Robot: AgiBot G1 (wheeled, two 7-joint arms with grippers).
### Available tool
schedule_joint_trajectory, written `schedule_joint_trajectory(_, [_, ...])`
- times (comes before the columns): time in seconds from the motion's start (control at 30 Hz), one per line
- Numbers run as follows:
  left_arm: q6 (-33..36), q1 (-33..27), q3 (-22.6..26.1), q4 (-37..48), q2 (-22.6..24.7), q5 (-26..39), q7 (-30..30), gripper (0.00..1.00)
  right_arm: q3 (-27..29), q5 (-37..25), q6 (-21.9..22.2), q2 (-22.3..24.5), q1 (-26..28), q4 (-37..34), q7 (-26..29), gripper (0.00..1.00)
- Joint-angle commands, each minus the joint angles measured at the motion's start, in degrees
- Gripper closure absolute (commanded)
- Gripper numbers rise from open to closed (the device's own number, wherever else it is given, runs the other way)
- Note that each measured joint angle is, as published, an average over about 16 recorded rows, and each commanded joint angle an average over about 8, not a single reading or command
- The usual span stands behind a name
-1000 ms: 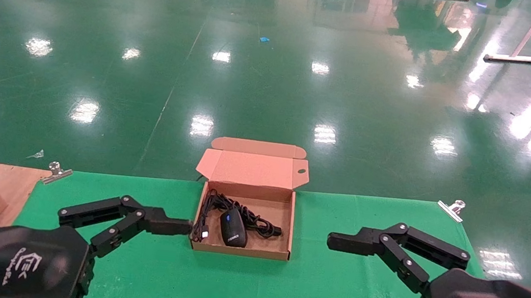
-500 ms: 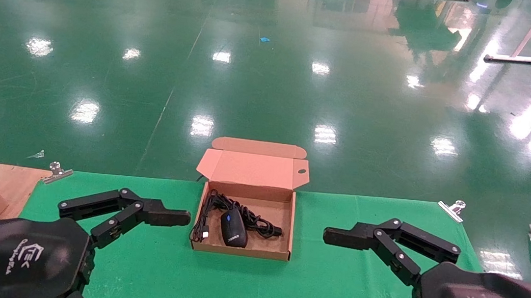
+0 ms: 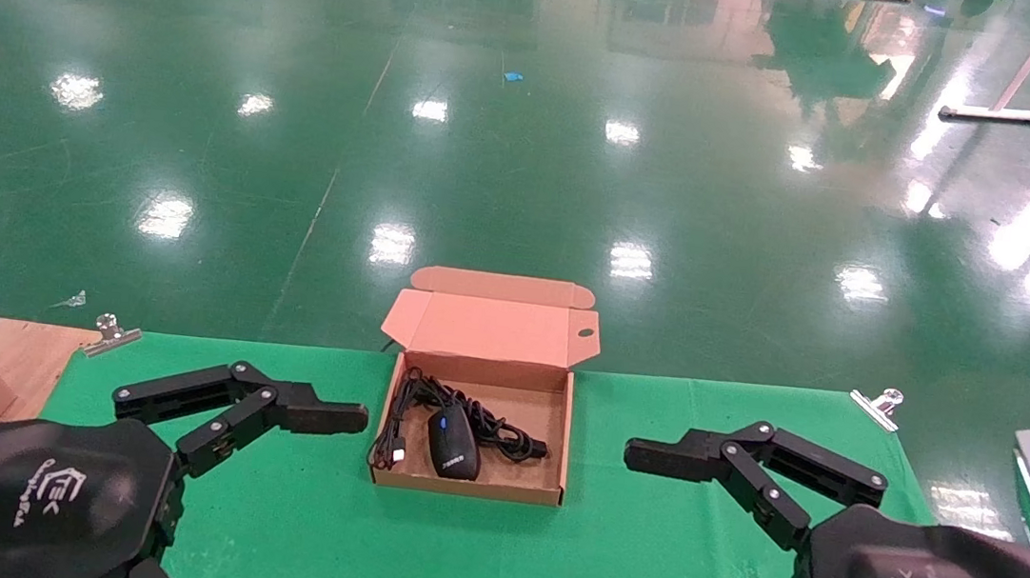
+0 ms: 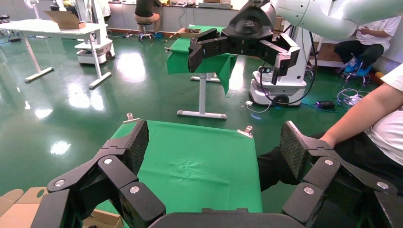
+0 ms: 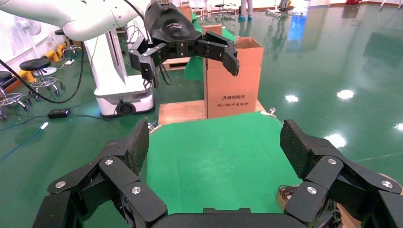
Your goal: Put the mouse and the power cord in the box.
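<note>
The box (image 3: 465, 487) stands open at the middle of the green table, its flap lid tilted back. Inside, the black mouse (image 3: 453, 443) lies near the front wall. The looped power cord (image 3: 424, 392) lies beside and behind it, one end draped over the left wall. My left gripper (image 3: 348, 420) hovers just left of the box, apart from it. It is open and empty in the left wrist view (image 4: 214, 142). My right gripper (image 3: 646, 456) hangs a little right of the box. It is open and empty in the right wrist view (image 5: 214, 142), where a box corner (image 5: 281, 202) shows.
Metal clips (image 3: 110, 333) (image 3: 876, 405) pin the green cloth at the far corners. A wooden board (image 3: 19, 361) adjoins the table on the left, and a tall printed carton (image 5: 233, 78) stands on it. A person's arm (image 4: 361, 114) shows off the table's right side.
Both grippers have shifted slightly. The left fingertip drew a little away from the box wall and the right one drifted a little toward the box. The box's contents have not moved.
</note>
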Motion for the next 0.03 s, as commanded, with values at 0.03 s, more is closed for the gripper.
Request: schedule_joint_trajectory(0.03, [-0.02, -0.01, 0.01, 0.07, 0.01, 0.02, 0.04, 0.00, -0.05, -0.05, 0.04, -0.04, 0.05, -0.04, -0.01, 0.00])
